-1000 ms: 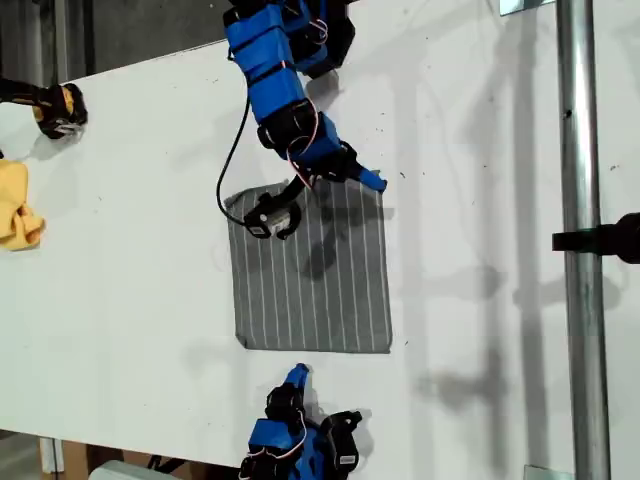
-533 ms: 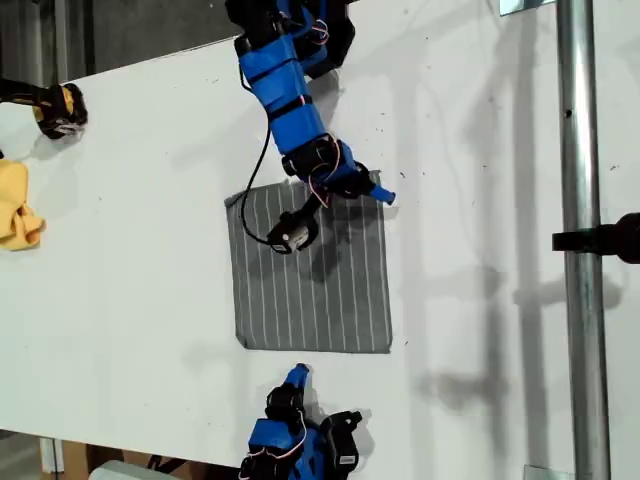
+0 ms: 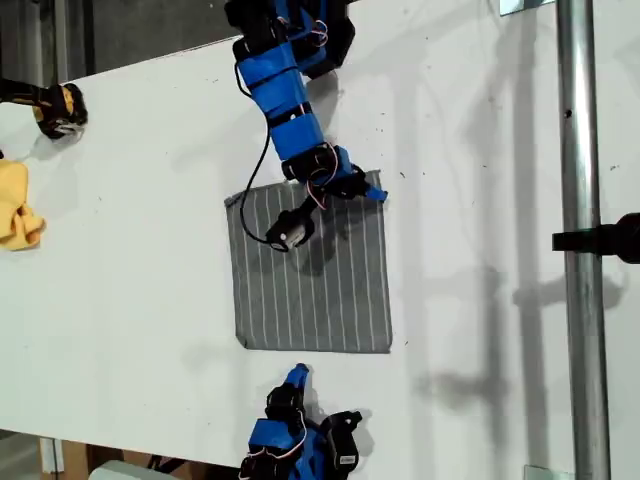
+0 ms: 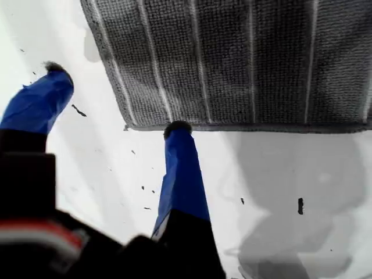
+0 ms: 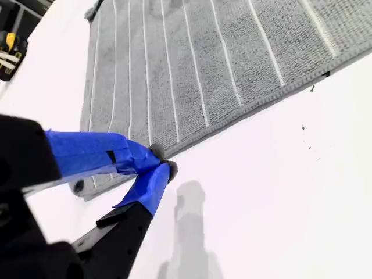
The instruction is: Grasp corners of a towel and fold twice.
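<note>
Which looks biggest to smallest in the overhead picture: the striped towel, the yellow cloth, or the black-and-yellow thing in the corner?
1. The grey striped towel, by far the largest.
2. The yellow cloth, though the picture's left edge cuts it off.
3. The black-and-yellow object, also partly cut off.

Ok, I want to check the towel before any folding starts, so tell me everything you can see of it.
The towel is a grey, squarish, terry-looking cloth with thin white stripes and a stitched hem. It lies flat and unfolded on the white table. My first gripper, open, has one fingertip at the hem beside the corner at the exterior view's top right. My second gripper, shut and empty, sits near the opposite edge.
</note>
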